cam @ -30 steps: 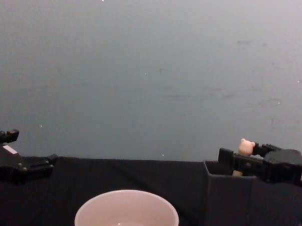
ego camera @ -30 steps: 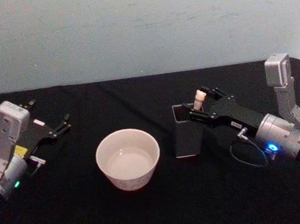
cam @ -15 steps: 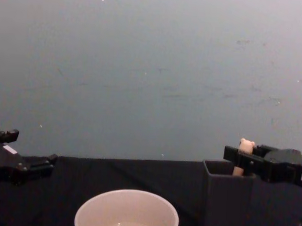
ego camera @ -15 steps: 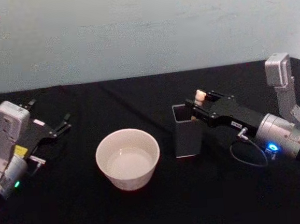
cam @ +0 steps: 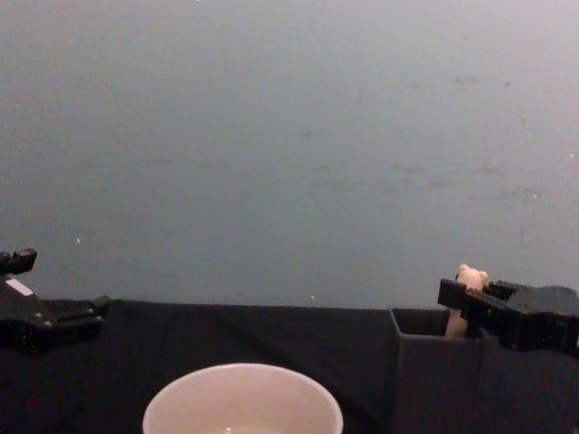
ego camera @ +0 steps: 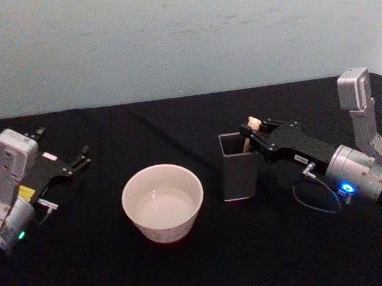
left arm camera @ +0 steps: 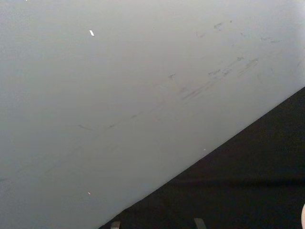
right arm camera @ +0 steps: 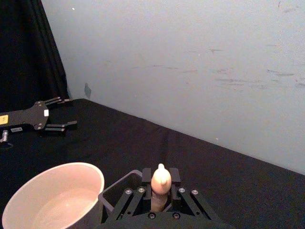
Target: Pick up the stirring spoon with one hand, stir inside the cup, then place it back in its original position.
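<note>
In the head view, your right pincer (ego camera: 252,134) reaches in from the right and is closed on the pale handle of the stirring spoon (ego camera: 249,138), which stands nearly upright with its lower end down inside the holder (ego camera: 238,175). The dark holder stands on the black desk (ego camera: 176,121), and the cup (ego camera: 162,201) sits just beside it on the left, apart from it. Nothing lies between the two. Your left pincer (ego camera: 62,144) rests at the far left of the desk with its fingers spread, well apart from the cup. A pale wall (ego camera: 169,38) closes off the back. In the chest view, the spoon's bear head pokes up just above the black fingers at the holder's far right corner, and the cup's rim fills the lower middle. In the right wrist view, the peach handle is pinched between the two fingertips directly over the holder's open mouth. The cup is close alongside, the left pincer lies open farther off, and a dark curtain (right arm camera: 28,47) hangs beyond it. The left wrist view looks across the desk's black cloth to the scuffed wall.
</note>
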{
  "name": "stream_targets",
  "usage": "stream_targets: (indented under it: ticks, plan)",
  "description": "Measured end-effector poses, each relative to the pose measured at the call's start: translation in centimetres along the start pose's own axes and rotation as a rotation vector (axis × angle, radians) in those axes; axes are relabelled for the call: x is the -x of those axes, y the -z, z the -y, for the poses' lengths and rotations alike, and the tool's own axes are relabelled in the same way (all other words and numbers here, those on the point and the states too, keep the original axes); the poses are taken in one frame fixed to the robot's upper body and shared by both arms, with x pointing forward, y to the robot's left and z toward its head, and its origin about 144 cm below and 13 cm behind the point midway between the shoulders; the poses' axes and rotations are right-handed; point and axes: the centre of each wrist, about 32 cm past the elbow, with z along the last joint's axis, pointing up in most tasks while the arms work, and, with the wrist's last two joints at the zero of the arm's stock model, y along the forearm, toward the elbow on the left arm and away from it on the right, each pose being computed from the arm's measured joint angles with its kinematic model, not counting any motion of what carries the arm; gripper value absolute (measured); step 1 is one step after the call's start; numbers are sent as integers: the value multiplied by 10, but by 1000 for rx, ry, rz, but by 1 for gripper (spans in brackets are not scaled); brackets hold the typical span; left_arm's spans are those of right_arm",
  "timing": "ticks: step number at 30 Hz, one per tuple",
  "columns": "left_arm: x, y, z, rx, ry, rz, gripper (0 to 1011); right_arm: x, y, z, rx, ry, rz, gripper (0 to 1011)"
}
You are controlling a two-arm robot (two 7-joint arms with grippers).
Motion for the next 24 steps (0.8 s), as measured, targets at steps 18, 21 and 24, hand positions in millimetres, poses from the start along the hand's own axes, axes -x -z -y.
stream_targets:
  ticks: [18,21,24]
  plan:
    - [0,0,0,0,0,0,1001,8,-28,0,-79,-13,67,213]
    - [0,0,0,0,0,0,1001,8,-35,2,-102,-18,83,213]
    - [0,0,0,0,0,0,1001,10,-45,4,-143,-28,106,213]
